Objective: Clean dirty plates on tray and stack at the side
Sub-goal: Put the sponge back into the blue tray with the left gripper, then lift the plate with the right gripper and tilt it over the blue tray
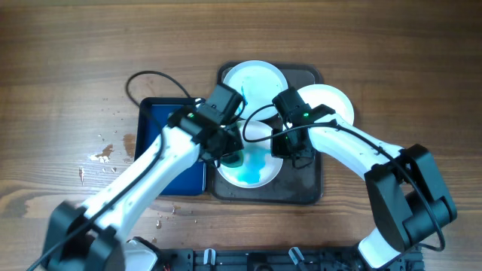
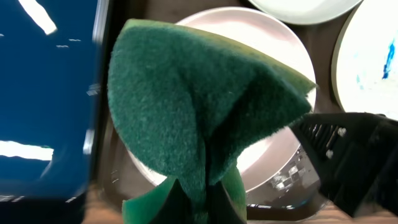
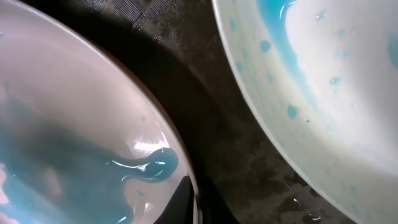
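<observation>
At the tray's (image 1: 307,194) near end lies the near plate (image 1: 256,175), pooled with blue liquid. The left gripper (image 1: 232,154) is clenched on a folded green sponge (image 2: 199,112) held over that plate's left part. The right gripper (image 1: 292,149) pinches the same plate's right rim, a fingertip on either side of it. Just beside the tray's left edge sits a glossy blue tray (image 1: 169,154). At the tray's far end lies the far plate (image 1: 256,75), filmed pale blue. The third plate (image 1: 331,102) overhangs the tray's far right corner
</observation>
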`<action>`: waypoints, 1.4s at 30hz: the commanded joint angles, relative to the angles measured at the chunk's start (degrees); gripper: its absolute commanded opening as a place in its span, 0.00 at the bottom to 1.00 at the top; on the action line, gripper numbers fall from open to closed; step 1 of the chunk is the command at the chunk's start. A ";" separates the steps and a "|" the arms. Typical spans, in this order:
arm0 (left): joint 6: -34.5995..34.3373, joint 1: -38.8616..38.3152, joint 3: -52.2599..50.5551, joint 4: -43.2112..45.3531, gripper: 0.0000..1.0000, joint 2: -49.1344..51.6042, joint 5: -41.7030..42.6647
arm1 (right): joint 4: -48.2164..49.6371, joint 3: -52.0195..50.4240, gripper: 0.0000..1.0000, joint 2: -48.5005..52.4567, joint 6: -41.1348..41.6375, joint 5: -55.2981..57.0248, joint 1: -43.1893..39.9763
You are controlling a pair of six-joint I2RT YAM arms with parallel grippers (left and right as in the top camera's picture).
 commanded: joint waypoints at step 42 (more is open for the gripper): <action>15.32 38.16 -3.37 -7.23 1.00 -38.95 2.99 | 18.51 22.05 0.04 -2.58 -26.97 57.88 30.97</action>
